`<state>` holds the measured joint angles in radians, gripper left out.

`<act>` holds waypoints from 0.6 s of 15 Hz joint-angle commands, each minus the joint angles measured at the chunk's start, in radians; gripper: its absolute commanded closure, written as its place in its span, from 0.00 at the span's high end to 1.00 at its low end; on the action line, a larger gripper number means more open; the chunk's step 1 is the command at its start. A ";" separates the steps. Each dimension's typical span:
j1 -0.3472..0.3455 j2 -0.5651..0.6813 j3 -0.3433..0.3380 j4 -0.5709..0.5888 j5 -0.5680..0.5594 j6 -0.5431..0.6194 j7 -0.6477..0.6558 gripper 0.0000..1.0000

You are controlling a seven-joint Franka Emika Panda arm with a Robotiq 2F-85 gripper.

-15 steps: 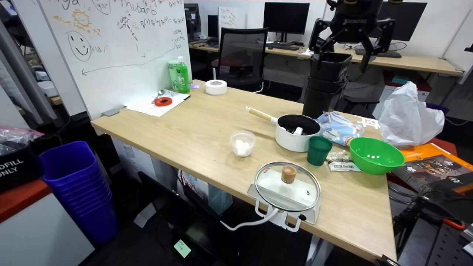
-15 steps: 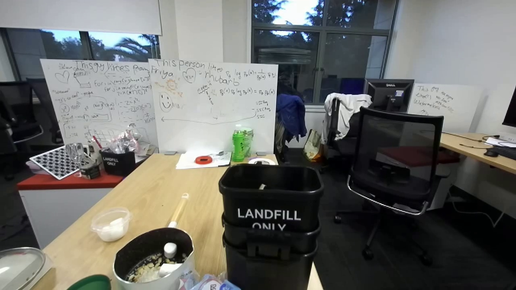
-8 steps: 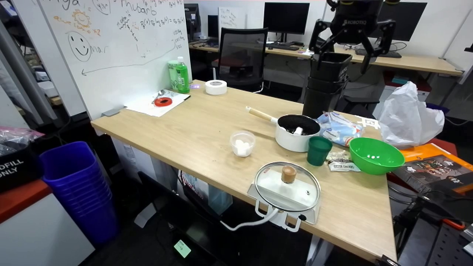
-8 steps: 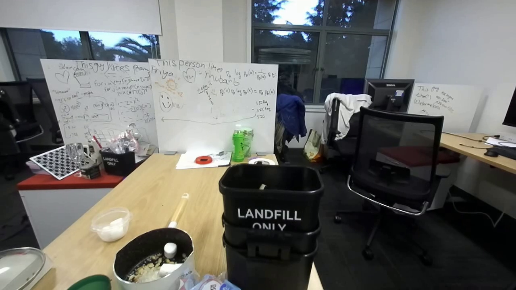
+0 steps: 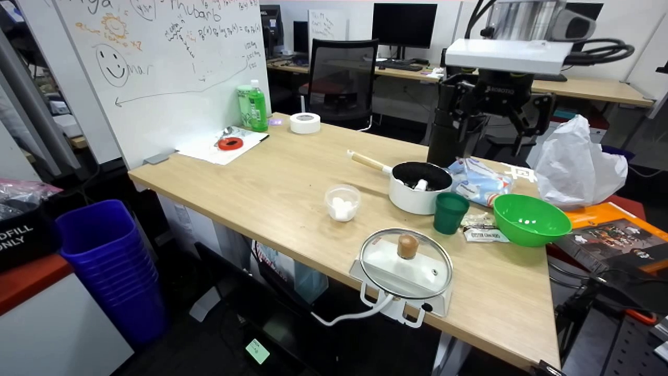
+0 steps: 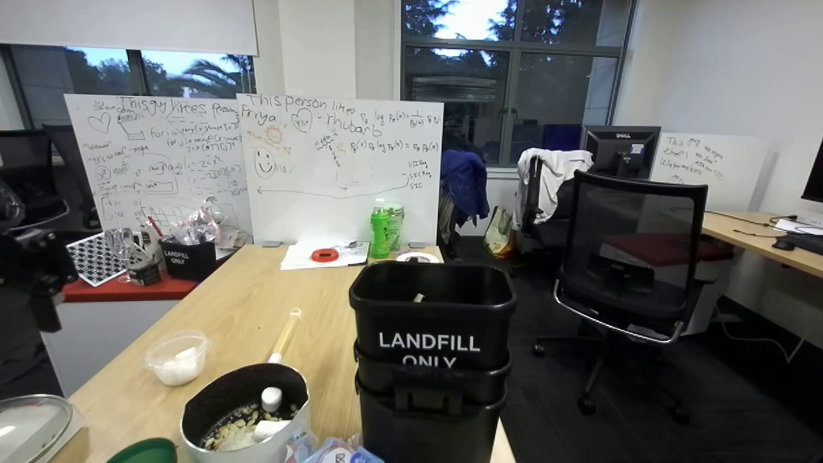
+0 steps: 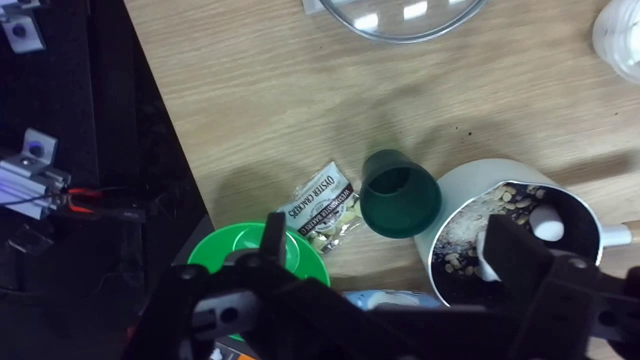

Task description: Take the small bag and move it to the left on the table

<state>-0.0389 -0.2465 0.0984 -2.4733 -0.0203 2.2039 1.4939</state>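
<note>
Above the crowded end of a large, rectangular, light wood surface (image 5: 245, 172), a black Robotiq hand (image 5: 489, 142) hangs released, holding nothing, in an exterior view. It sits lower in the frame than half a second ago, and a white slab-shaped mount (image 5: 509, 56) newly shows over it; the goods below lie in the same places, untouched. The small bag (image 5: 482, 228), judged to be the clear plastic oyster-cracker packet labelled in white and black, lies between a dark green plastic cup (image 5: 450, 214) and a bright green plastic bowl (image 5: 532, 236). With the bag not yet lifted, the change reads as an approach to the first grasp.

In an exterior view, one dark finger (image 6: 45, 308) of the hand shows at the left edge, new to the frame and well apart from a stack of black plastic bins (image 6: 431, 321) lettered "LANDFILL ONLY." The bag does not appear there.

From the wrist, the hand's two fingers stand wide apart, one across the bowl, the other across a white saucepan (image 7: 470, 181) with a black interior. The bag lies just beside the bowl's rim; whether they touch cannot be told. The cup, not the bag, sits nearer the middle of the gap, so the hand likely needs to shift toward the bowl's side and come lower before gripping. Cup and bowl look the likeliest snags, and the thin film may slip or crumple.
</note>
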 commanded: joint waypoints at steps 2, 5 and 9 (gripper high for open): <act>0.007 -0.001 -0.001 -0.031 0.020 0.030 0.045 1.00; 0.012 -0.008 0.003 -0.042 0.021 0.053 0.067 1.00; 0.001 0.016 -0.007 -0.034 0.045 0.039 0.109 1.00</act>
<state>-0.0270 -0.2544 0.1002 -2.5164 0.0009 2.2583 1.5652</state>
